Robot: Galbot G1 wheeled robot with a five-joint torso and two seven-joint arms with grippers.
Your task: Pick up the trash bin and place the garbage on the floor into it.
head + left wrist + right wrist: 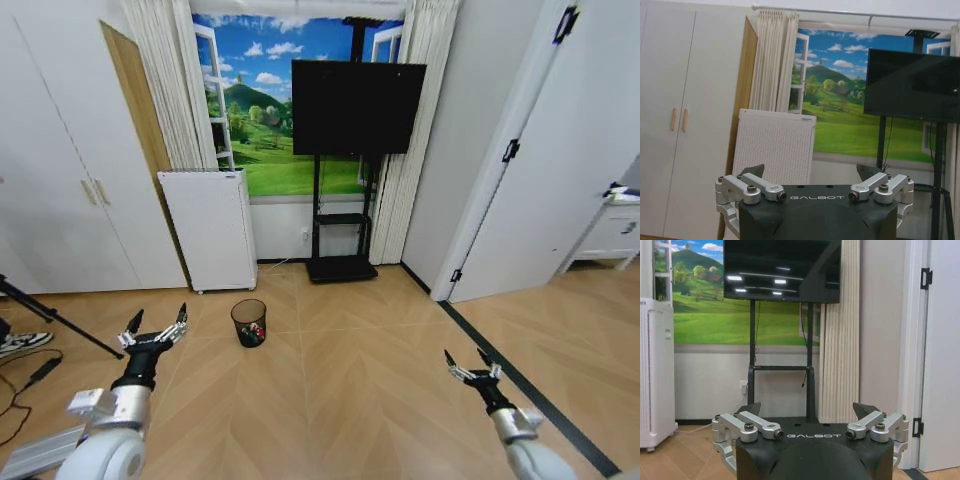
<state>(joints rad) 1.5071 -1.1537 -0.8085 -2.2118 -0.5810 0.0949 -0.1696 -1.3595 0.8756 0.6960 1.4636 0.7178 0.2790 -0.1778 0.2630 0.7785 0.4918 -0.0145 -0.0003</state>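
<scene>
Your trash bin (pixel 249 322) stands upright on the wooden herringbone floor (pixel 360 380), just in front of the white perforated appliance (pixel 210 229) — a small round basket of black wire mesh, slightly tapered, with see-through sides. Through the mesh you can make out red-and-white garbage (pixel 254 331) lying at the bottom.

Your left claw (pixel 154 329) hangs above the floor to the bin's left, its dark pointed fingers spread wide with nothing between them. Your right claw (pixel 473 366) is well apart on the other side, also spread and holding nothing.

From the left wrist you see the left claw (pixel 815 172) against the appliance's dotted panel (pixel 774 147) and pleated curtains (pixel 772 60); the right wrist shows the right claw (pixel 810 410) before the glossy black television (pixel 782 270) on its metal stand.
</scene>
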